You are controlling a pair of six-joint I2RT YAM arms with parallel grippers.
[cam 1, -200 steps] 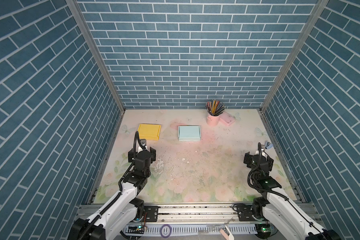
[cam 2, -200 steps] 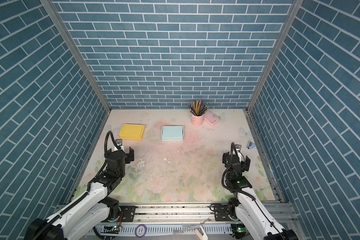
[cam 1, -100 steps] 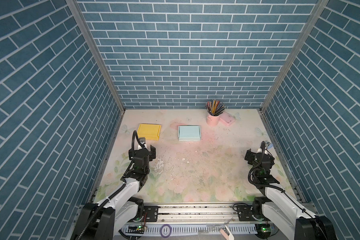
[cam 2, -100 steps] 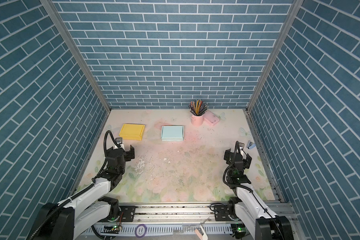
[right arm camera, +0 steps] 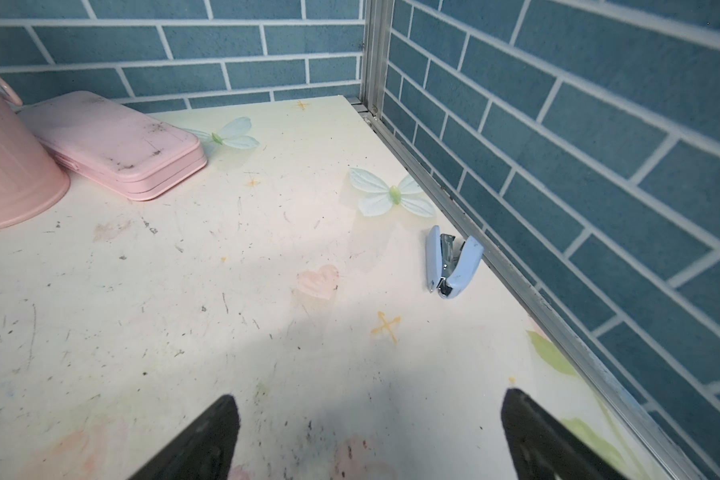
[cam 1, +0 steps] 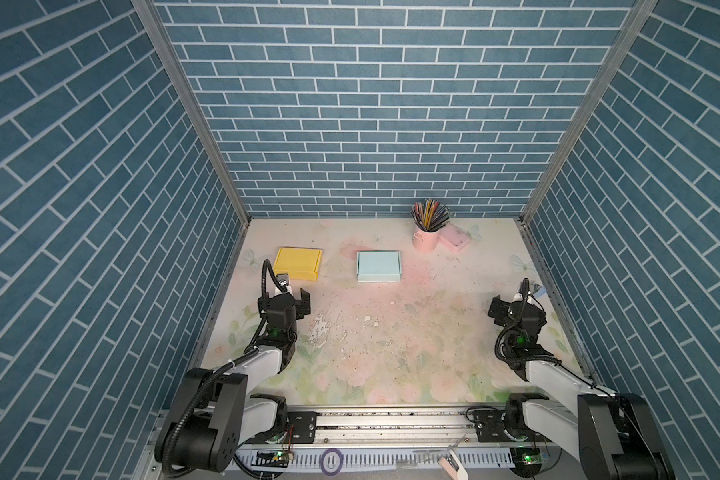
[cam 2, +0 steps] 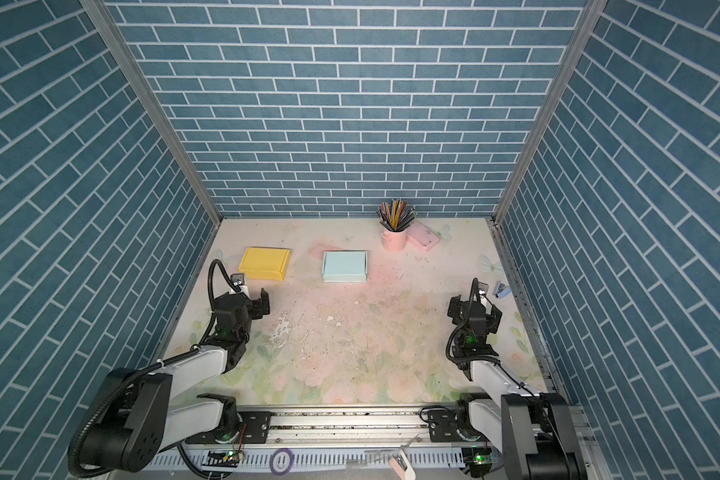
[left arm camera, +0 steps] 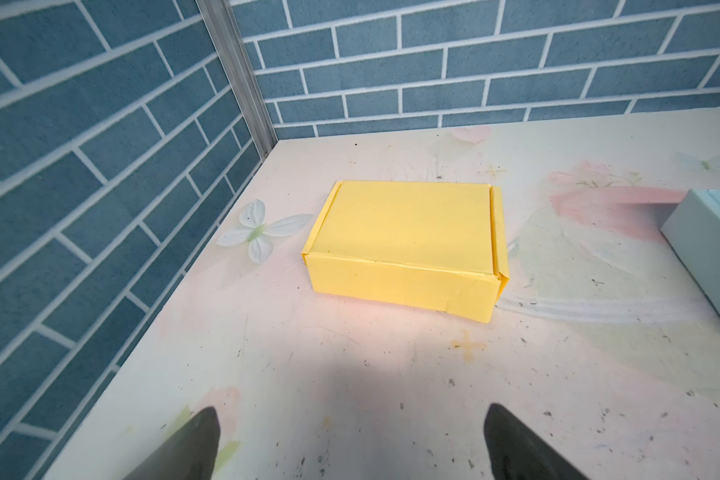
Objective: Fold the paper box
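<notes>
Yellow box: closed, lying flat.
Nearby: blue box, stapler.
Left gripper: spread, empty.
Right gripper: spread, empty.

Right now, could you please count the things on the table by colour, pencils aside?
Yellow: 1, the yellow box
Blue: 2, the blue box and the stapler
Pink: 2, the cup and the case
Total: 5

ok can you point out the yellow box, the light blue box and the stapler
yellow box [left arm camera: 404, 220], left wrist view, middle of its closed top face
light blue box [cam 1: 378, 266], in a top view, middle of its top face
stapler [right arm camera: 466, 264], right wrist view, on its blue upper arm
</notes>
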